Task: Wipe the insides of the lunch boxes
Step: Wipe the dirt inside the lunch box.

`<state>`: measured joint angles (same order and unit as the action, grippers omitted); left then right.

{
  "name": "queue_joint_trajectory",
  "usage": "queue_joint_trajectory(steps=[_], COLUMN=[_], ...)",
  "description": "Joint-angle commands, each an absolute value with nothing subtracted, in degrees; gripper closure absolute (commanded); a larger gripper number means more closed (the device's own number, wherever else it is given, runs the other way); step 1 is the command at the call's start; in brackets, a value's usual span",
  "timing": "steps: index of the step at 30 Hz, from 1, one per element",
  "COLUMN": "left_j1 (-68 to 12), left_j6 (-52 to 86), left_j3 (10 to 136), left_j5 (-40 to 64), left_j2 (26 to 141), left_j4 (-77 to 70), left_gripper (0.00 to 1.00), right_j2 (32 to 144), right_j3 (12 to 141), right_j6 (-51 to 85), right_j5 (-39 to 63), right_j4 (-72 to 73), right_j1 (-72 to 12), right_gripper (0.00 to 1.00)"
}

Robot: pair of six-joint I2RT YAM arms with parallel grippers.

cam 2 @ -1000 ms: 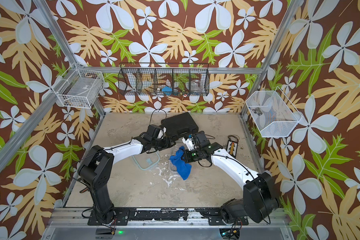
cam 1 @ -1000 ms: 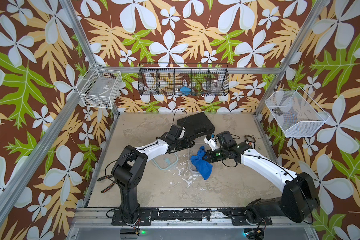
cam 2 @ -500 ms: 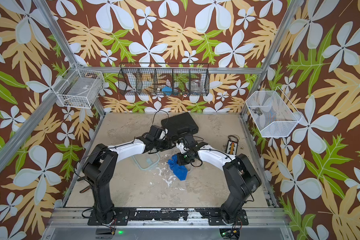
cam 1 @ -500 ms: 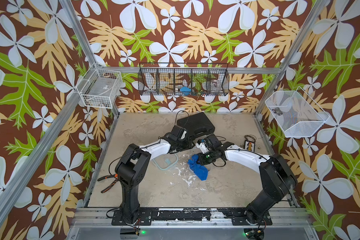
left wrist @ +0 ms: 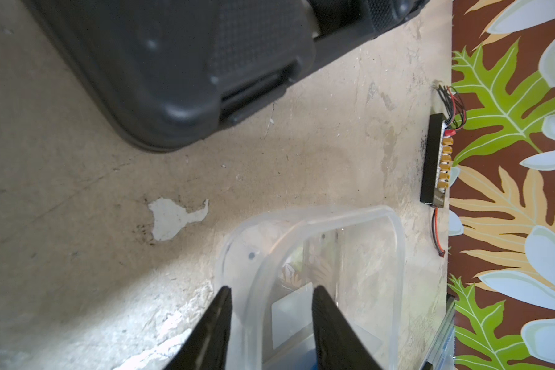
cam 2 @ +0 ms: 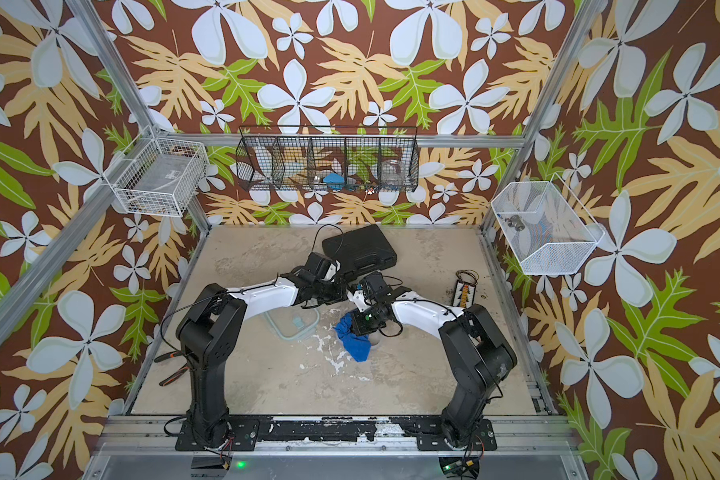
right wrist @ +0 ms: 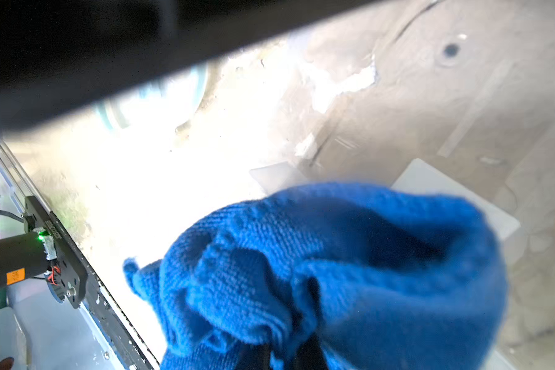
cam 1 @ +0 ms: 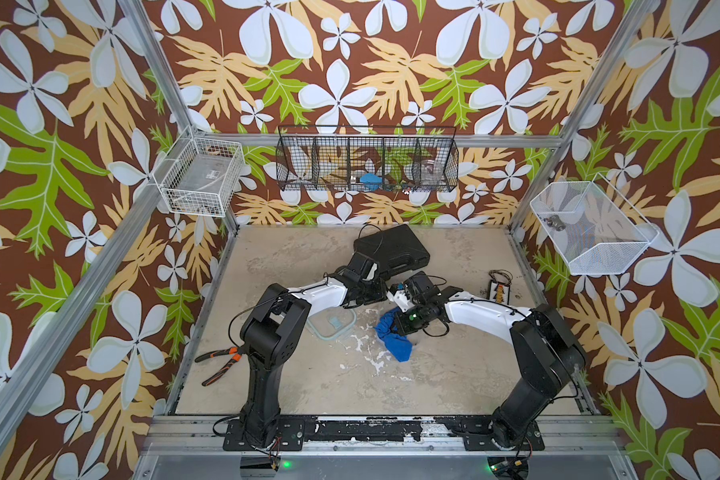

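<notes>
The two black fingers [left wrist: 218, 320] of my left gripper [left wrist: 271, 290] are spread, one on each side of a wall of the clear tub [left wrist: 394, 256], with a gap to the plastic showing. My right gripper [right wrist: 285, 347] is pressed together, pinching a bunched blue cloth [right wrist: 334, 256] that droops below my wrist toward the surface [cam 1: 454, 374].

The tub is near the middle of the surface, between my two wrists and just in front of the black hard case [left wrist: 141, 64]. I cannot tell whether it stands flat or tipped. Its lid [cam 1: 331, 322], clear with a teal rim, lies flat under my left forearm, left of the cloth.

A connector board [cam 1: 500, 291] with wires lies by the right edge. Orange-handled pliers [cam 1: 221, 365] lie by the left edge.
</notes>
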<state>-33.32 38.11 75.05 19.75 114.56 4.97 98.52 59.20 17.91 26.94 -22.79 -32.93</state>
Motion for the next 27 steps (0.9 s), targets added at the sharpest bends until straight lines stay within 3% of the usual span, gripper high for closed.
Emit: queue_joint_trajectory(steps=[1,6,20,27], left_j1=[-33.5,-33.4,-33.6,-33.7], left_j6=[35.5,34.2,30.5,30.3], left_j3=[75.7,75.5,80.6,83.3], left_j5=[19.6,18.3,11.8,11.3], left_j2=[114.7,114.0,117.3,118.6], left_j4=[7.0,8.2,16.1,18.5], left_gripper=[0.6,0.61,0.9,0.97], right_j2=[98.5,98.0,99.0,102.8], right_j3=[59.1,58.8,61.4,64.1], right_j6=[17.1,17.1,17.0,14.8], right_j5=[26.1,24.1,23.5,24.2], right_j4=[-24.1,-24.3,-23.0,-24.1], right_j1=[-33.0,-33.0,-33.9,-36.8], right_gripper=[1.0,1.0,1.0,1.0])
